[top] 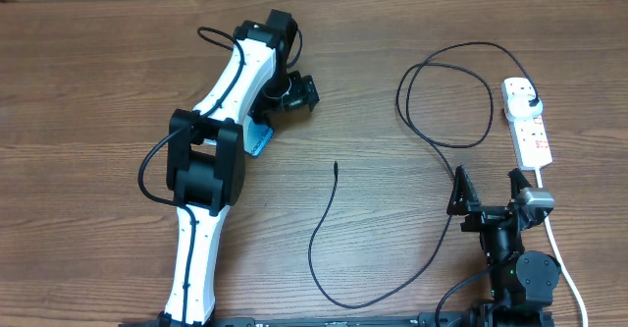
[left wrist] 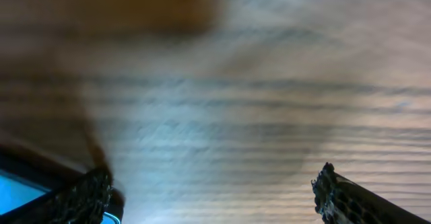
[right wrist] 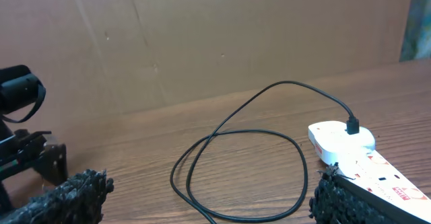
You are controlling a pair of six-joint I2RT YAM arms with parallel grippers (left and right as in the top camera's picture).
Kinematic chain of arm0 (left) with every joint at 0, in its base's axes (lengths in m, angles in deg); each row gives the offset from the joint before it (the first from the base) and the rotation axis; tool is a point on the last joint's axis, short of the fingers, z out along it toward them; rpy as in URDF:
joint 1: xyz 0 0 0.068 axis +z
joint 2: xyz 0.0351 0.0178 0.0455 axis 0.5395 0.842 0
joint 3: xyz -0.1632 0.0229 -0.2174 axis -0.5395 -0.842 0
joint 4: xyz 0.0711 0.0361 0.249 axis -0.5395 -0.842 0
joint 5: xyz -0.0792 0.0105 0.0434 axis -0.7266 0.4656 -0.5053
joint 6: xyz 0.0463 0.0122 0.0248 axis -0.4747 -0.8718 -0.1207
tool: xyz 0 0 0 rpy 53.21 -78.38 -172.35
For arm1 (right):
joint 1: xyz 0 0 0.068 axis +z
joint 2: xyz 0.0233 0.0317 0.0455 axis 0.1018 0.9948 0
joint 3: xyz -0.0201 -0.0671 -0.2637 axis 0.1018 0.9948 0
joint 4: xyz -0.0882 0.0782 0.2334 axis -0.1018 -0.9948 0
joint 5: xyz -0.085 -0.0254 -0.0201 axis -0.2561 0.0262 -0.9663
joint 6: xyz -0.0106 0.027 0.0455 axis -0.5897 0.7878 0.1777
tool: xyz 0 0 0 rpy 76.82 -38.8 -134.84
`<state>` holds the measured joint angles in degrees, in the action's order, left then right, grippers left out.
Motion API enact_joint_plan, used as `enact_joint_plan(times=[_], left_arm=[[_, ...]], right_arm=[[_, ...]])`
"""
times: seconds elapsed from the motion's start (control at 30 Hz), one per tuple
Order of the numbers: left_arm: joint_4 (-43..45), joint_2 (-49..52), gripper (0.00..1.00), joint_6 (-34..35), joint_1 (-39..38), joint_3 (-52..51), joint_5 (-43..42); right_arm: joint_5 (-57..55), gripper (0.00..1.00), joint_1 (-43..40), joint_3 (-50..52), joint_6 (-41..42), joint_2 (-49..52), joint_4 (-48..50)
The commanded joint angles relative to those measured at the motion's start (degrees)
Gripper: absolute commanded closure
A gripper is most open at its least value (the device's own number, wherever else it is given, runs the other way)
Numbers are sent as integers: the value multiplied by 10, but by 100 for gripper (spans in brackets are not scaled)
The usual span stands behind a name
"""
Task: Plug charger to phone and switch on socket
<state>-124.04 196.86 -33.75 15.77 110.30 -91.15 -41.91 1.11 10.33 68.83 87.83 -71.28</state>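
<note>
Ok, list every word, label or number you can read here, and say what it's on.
No text can be read in any view.
Red markings on the power strip: too small and blurred to read.
Lit cyan screen of the phone: only a sliver shows, no text visible.

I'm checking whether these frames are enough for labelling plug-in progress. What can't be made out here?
- The phone: overhead, the left arm covers all but a cyan corner; port unseen.
- Left wrist view: blurred; the phone is cut by the bottom-left edge.
- The socket: switch positions too small overhead; the right wrist view's edge cuts it off.
- The charger tip: too small overhead to tell connector type.
</note>
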Motion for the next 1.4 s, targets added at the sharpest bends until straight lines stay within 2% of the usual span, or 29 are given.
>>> enact_joint_plan(times=[0.0,0.17,0.4,0.63,0.77,0.93,1.17,1.37], left_arm=[[-33,17,0,28,0,-10,61],[-64,17,0,38,0,-10,89],[-43,16,0,33,0,9,94],[-88,12,0,34,0,167,99],[-161,12,0,119,0,229,130],[-224,12,0,147,0,233,146],[-259,-1,0,122,0,233,148],[-261,-58,0,69,0,232,153]], right_arm=[[-3,0,4,6,-2,-5,2],[-3,0,4,6,-2,-5,2],[-3,0,4,6,-2,-5,2],[-3,0,4,6,-2,-5,2],[-3,0,4,6,-2,-5,2],[-3,0,4,6,-2,-5,2],[-3,0,4,6,-2,-5,2],[-3,0,4,6,-2,-5,2]])
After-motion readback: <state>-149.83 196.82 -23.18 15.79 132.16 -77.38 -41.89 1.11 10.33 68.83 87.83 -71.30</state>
